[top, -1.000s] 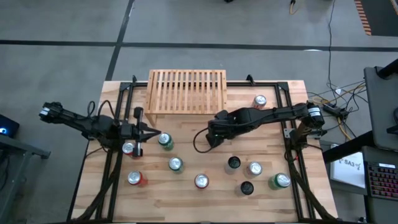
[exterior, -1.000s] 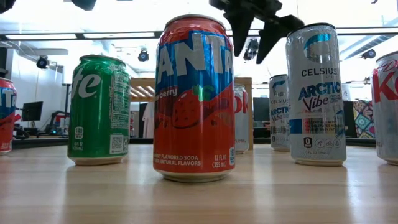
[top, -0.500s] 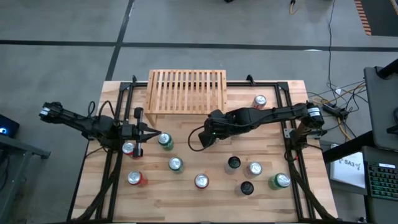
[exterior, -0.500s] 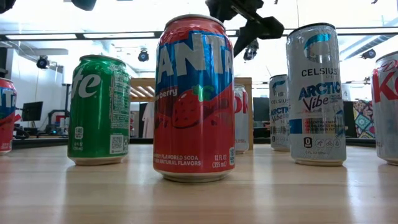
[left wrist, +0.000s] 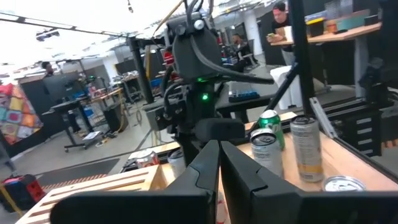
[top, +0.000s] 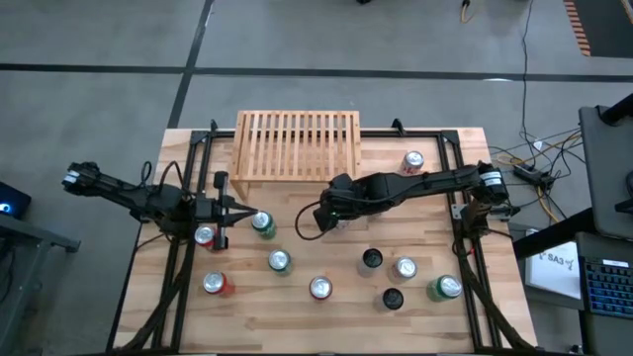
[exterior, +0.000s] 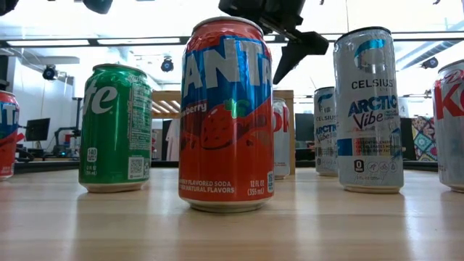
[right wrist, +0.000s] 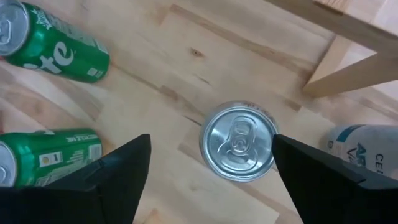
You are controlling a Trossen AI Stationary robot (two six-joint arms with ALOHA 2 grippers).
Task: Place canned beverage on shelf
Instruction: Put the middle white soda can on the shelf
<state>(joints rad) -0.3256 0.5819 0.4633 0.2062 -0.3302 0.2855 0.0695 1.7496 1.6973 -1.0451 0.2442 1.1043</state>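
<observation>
Step in hand: right end effector [right wrist: 208, 163] poised over an upright silver-topped can [right wrist: 239, 142], apparently lining up for a grasp from above.
Right end effector state: released, fingers spread wide, nothing between them yet; the can top shows in the gap, a little nearer one finger than the other.
Doing it well: centre the gap over the can before descending, come straight down so neither finger clips the rim, then close around the body below the top. Lift vertically, since the shelf leg [right wrist: 348, 74] and another can stand close by.
Can relative to end effector: directly beneath it, apart, not touched.
Position on surface: in the high view the right end effector [top: 331, 214] hangs just in front of the shelf [top: 298, 144], near its right front corner.
Shelf: slatted top bare, no can on it.
Left end effector [top: 247, 213]: clenched shut and empty, waiting beside a green can [top: 263, 224] at the left of the surface [top: 297, 297].
</observation>
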